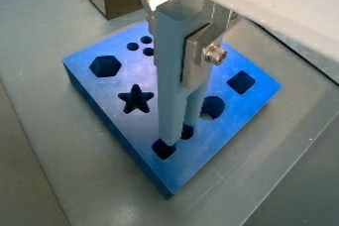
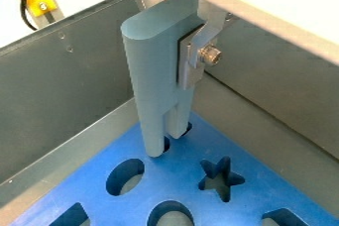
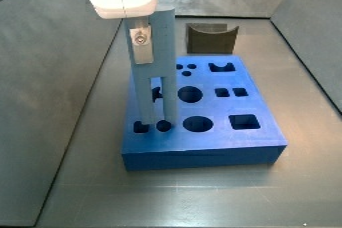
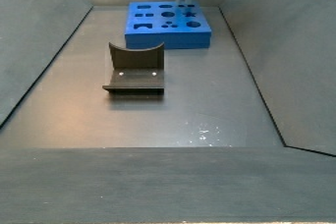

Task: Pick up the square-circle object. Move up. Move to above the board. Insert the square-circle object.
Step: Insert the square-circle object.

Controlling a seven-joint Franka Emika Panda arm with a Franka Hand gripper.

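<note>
Gripper (image 1: 189, 34) clamped high on the square-circle object (image 1: 176, 81), upright over the board (image 1: 99, 91) with prong tips at its corner cut-outs; likely rigid, light, smooth-sided, so best held by its flat upper faces.

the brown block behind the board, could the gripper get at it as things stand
Probably not yet: the gripper is shut on the square-circle object, its prongs at the board. The brown block itself stands uncovered.
</note>
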